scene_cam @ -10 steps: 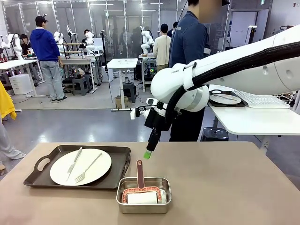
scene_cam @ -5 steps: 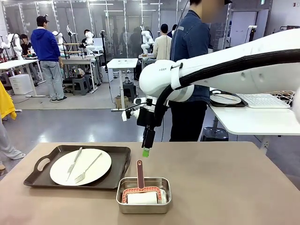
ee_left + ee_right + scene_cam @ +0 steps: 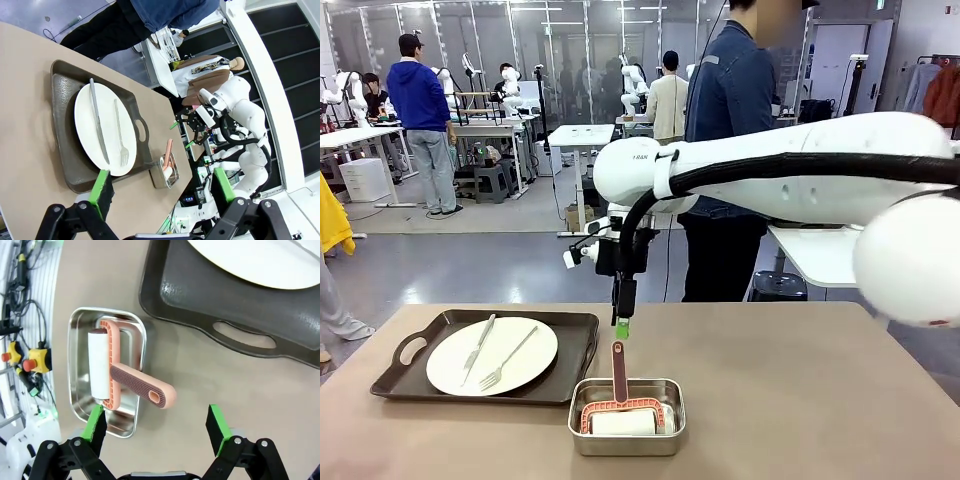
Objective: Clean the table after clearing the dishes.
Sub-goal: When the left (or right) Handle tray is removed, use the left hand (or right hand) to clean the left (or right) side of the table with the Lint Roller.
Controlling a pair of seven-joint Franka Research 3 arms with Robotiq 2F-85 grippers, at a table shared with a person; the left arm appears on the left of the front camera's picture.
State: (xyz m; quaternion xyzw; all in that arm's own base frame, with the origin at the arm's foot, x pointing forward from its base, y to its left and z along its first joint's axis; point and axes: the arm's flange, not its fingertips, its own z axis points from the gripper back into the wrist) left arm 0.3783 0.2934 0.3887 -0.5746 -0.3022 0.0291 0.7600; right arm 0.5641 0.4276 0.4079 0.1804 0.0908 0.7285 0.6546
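Note:
On the left of the beige table [image 3: 800, 400] a white plate [image 3: 492, 355] with a knife and a fork lies on a dark brown handled tray [image 3: 575, 345]. My right gripper [image 3: 622, 327] points down just above the pink roller's handle [image 3: 619, 370], at the tray's right edge. In the right wrist view that gripper [image 3: 156, 422] is open, and the roller handle [image 3: 145, 390] lies just beyond its gap, beside the tray [image 3: 220, 305] and the plate [image 3: 260, 260]. In its own view my left gripper [image 3: 161, 180] hangs open, well off from the plate [image 3: 102, 125] and tray [image 3: 62, 130].
The pink roller [image 3: 620, 418] rests in a small steel pan [image 3: 626, 440] near the table's front edge. A person in a dark blue jacket [image 3: 730, 110] stands at the far side. The table's right half is bare.
My right arm has swung left and a little lower, bringing its open gripper from just right of the roller handle to just above it. The plate, tray and pan have not moved.

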